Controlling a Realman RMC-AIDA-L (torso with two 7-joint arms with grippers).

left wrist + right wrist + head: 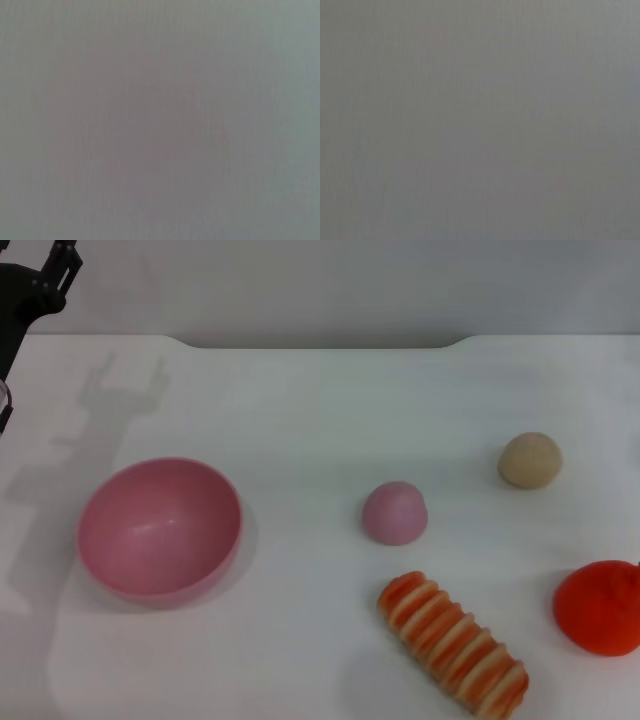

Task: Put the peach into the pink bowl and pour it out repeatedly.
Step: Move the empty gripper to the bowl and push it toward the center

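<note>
Here the peach (pixel 394 512) sits dome-up, apart from the upright pink bowl (pixel 160 530).

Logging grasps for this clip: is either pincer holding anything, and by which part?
Nothing is held. The peach lies free on the table, the pink bowl is empty, and the left pincer is raised far off.

— What carries the load?
— My white table (pixel 320 410), filling most of the head view.
— Lying on it?
— Pink bowl (pixel 160 528), left of centre, upright. Peach (pixel 394 512), centre, well apart from the bowl. Beige ball (pixel 530 460), upper right. Striped orange-white piece (pixel 453 644), lower centre-right. Orange-red fruit (pixel 602 607), right edge.
</note>
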